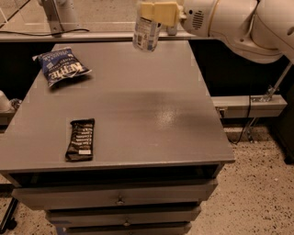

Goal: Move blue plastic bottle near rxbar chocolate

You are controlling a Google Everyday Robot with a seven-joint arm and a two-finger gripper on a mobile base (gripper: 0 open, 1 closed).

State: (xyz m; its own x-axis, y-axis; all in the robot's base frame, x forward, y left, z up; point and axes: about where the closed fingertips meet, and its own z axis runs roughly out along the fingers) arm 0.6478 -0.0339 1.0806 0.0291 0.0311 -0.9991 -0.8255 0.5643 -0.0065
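Observation:
The blue plastic bottle (146, 33) is a clear bottle with a blue-and-white label. It hangs in the air above the far edge of the grey table (138, 105). My gripper (157, 13), with pale yellow fingers, is shut on its upper part at the top of the view; the cap is out of view. The white arm reaches in from the upper right. The rxbar chocolate (81, 139), a flat dark wrapper with white lettering, lies near the table's front left, well apart from the bottle.
A blue chip bag (62, 68) lies at the table's back left. Drawers (119, 199) sit under the tabletop. A ledge (69, 36) with a metal stand runs behind the table. Speckled floor and cables lie to the right.

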